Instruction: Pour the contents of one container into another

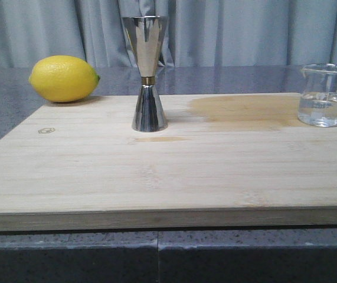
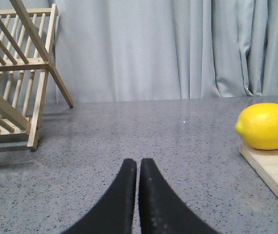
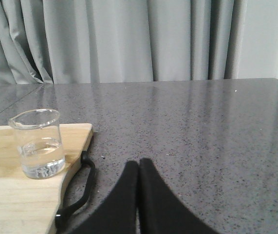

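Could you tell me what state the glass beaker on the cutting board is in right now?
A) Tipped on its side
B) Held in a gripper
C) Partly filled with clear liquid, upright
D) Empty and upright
C: the beaker stands upright on the board with clear liquid in its lower part, and no gripper touches it.

bg: pleated grey-blue curtain (image 1: pixel 245 32) across 12 o'clock | surface: speckled dark grey stone countertop (image 3: pixel 202 126), soft glare | furn: slatted pale wood drying rack (image 2: pixel 17 73) at 10 o'clock | light: even, diffuse
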